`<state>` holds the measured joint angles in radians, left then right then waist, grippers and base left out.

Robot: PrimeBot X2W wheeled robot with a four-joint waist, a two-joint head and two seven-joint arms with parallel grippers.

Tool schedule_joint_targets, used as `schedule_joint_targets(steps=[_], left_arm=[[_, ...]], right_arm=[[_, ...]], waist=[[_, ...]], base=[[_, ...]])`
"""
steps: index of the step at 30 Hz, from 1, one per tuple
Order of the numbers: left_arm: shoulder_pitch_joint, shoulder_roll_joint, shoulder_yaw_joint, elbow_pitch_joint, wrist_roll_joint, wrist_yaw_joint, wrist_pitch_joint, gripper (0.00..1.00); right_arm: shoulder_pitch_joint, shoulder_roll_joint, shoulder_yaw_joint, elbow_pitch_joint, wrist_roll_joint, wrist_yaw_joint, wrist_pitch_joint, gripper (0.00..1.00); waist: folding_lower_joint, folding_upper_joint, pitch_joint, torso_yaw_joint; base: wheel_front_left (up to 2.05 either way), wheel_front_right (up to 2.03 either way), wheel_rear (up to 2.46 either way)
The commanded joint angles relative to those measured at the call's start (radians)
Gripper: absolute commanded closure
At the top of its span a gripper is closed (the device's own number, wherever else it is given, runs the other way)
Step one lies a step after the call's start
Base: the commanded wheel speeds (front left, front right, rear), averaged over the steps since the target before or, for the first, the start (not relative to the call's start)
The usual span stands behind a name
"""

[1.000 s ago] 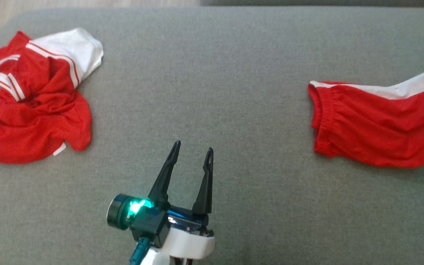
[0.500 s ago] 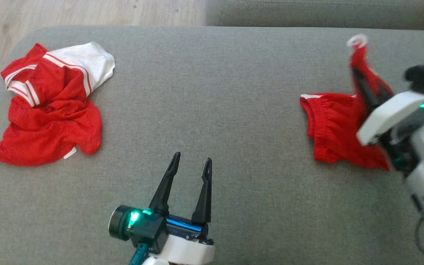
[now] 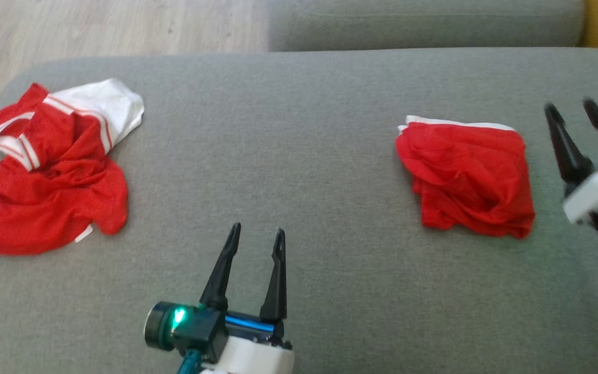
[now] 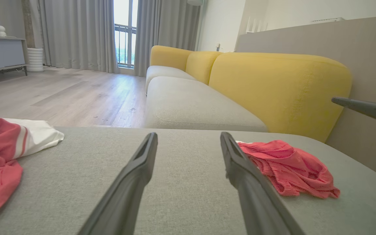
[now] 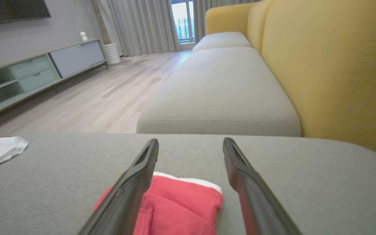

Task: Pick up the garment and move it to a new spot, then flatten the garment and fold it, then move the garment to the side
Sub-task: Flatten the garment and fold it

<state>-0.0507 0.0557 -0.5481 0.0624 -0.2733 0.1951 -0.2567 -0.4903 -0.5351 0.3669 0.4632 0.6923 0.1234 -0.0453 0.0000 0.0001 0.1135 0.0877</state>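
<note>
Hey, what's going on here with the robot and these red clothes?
A two-armed robot is folding clothes on a grey sofa cushion. The red shorts lie folded in a rough square; the right gripper hangs open beside them, empty. The left gripper is open too, over bare cushion. A red and white shirt lies crumpled at the left.

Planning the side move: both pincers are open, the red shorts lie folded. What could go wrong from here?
1. The folded red shorts look loose and lumpy; a pinch on the top layer alone could drag the fold open.
2. The right pincer stands open off to the shorts' side, so closing there may miss them.
3. Moved too far left, they could land on the crumpled red and white shirt.
</note>
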Motion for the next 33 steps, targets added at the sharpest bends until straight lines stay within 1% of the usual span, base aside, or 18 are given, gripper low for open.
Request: schedule_joint_targets(steps=[1, 5, 6, 7, 8, 9, 12, 16, 17, 18, 22, 24, 26, 29, 31, 33], left_arm=[[-0.002, -0.005, 0.033, -0.032, 0.001, 0.002, -0.005, 0.00], [-0.005, -0.005, 0.030, -0.039, 0.002, -0.002, -0.005, 0.00], [-0.005, -0.005, 0.030, -0.039, 0.002, -0.002, -0.005, 0.00], [-0.008, -0.005, 0.028, -0.042, 0.003, -0.004, -0.005, 0.00], [-0.013, -0.005, 0.026, -0.045, 0.004, -0.004, -0.005, 0.00], [-0.017, -0.005, 0.024, -0.047, 0.004, -0.004, -0.005, 0.00], [-0.029, -0.005, 0.015, -0.049, 0.005, -0.002, -0.005, 0.00], [-0.055, -0.005, -0.005, -0.050, 0.003, -0.003, -0.005, 0.00], [-0.063, -0.005, -0.010, -0.051, 0.001, -0.002, -0.005, 0.00], [-0.079, -0.005, -0.020, -0.053, -0.004, 0.002, -0.005, 0.00], [-0.103, -0.005, -0.038, -0.053, -0.015, 0.009, -0.005, 0.00], [-0.110, -0.005, -0.044, -0.050, -0.020, 0.013, -0.005, 0.00], [-0.114, -0.005, -0.048, -0.047, -0.025, 0.017, -0.005, 0.00], [-0.118, -0.005, -0.050, -0.042, -0.032, 0.021, -0.005, 0.00], [-0.118, -0.005, -0.051, -0.039, -0.033, 0.021, -0.005, 0.00], [-0.109, -0.005, -0.045, -0.033, -0.032, 0.020, -0.005, 0.00]], right_arm=[[0.049, -0.039, -0.020, -0.043, 0.019, 0.007, 0.007, 0.00], [0.123, -0.070, -0.053, -0.085, 0.113, 0.007, 0.057, 0.00], [0.123, -0.070, -0.053, -0.085, 0.113, 0.007, 0.057, 0.00], [0.137, -0.081, -0.054, -0.101, 0.143, 0.007, 0.072, 0.16], [0.149, -0.093, -0.052, -0.118, 0.172, 0.007, 0.088, 0.72], [0.157, -0.103, -0.054, -0.132, 0.204, 0.007, 0.103, 1.00], [0.165, -0.124, -0.051, -0.152, 0.308, 0.007, 0.166, 1.00], [0.140, -0.140, -0.049, -0.145, 0.482, 0.007, 0.289, 1.00], [0.132, -0.151, -0.043, -0.140, 0.516, 0.007, 0.326, 1.00], [0.117, -0.180, -0.033, -0.118, 0.552, 0.007, 0.383, 1.00], [0.090, -0.213, 0.004, -0.083, 0.594, 0.007, 0.469, 1.00], [0.083, -0.215, 0.027, -0.081, 0.608, 0.007, 0.498, 1.00], [0.082, -0.202, 0.050, -0.094, 0.634, 0.007, 0.525, 1.00], [0.095, -0.191, 0.095, -0.140, 0.672, 0.007, 0.575, 1.00], [0.118, -0.196, 0.131, -0.180, 0.684, 0.007, 0.603, 1.00], [0.160, -0.205, 0.175, -0.245, 0.701, 0.007, 0.621, 1.00]], waist=[[0.0000, -0.0001, -0.018, -0.020], [0.0000, -0.0001, -0.013, -0.018], [0.0000, -0.0001, -0.013, -0.018], [0.0000, -0.0001, -0.005, -0.013], [0.0000, -0.0001, 0.004, -0.006], [0.0000, -0.0001, 0.014, 0.001], [0.0000, -0.0001, 0.047, 0.025], [0.0000, -0.0001, 0.093, 0.066], [0.0000, -0.0001, 0.104, 0.076], [0.0000, -0.0001, 0.123, 0.096], [0.0000, -0.0001, 0.147, 0.122], [0.0000, -0.0001, 0.151, 0.130], [0.0000, -0.0001, 0.150, 0.133], [0.0000, -0.0001, 0.139, 0.131], [0.0000, -0.0001, 0.125, 0.127], [0.0000, -0.0001, 0.094, 0.111]], base=[[0.00, 0.00, 0.00], [0.00, 0.00, 0.00], [0.00, 0.00, 0.00], [0.00, 0.00, 0.00], [0.00, 0.00, 0.00], [0.00, 0.00, 0.00], [0.00, 0.00, 0.00], [0.00, 0.00, 0.00], [0.00, 0.00, 0.00], [0.00, 0.00, 0.00], [0.00, 0.00, 0.00], [0.00, 0.00, 0.00], [0.00, 0.00, 0.00], [0.00, 0.00, 0.00], [0.00, 0.00, 0.00], [0.00, 0.00, 0.00]])
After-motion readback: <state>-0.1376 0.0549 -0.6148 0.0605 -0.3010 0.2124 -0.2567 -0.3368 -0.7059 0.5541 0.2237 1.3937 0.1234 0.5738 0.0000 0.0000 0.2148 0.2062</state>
